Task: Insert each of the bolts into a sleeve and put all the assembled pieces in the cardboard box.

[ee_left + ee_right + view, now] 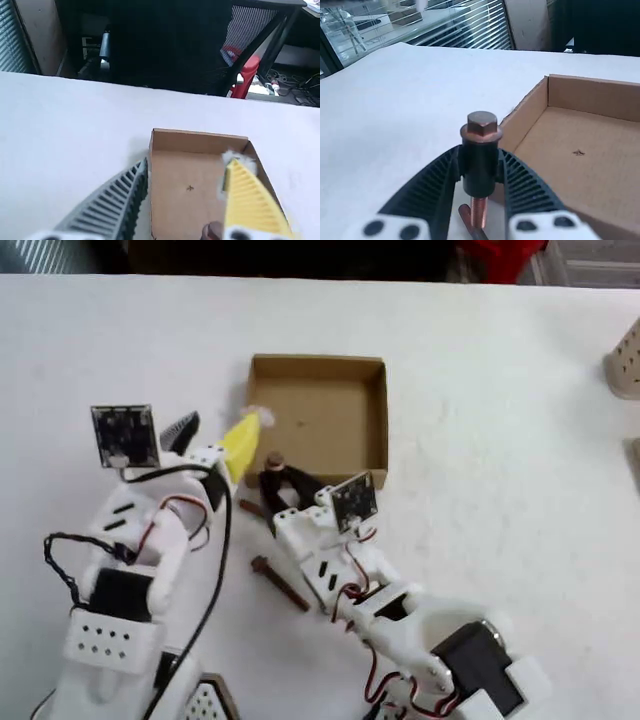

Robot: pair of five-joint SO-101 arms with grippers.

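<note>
High view: a sleeve (275,472) with its bolt (274,459) is being gripped by the right hand (278,480) beside the box (378,415); a loose bolt (281,582) is lying on the bench (500,390).
Left wrist: the left hand (190,162) is being held apart astride the box's wall.
Right wrist: the sleeve is being clamped upright.

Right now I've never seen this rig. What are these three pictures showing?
Two robot arms sit side by side at a white table. One picture looks down from a fixed camera; the other two come from a camera on each arm's wrist. A cardboard box lies before them. The left hand, gray and yellow, is open over the box's left wall. The right hand, black, is shut on a dark sleeve with a bolt through it. A loose bolt lies on the table beside the right arm.
</note>
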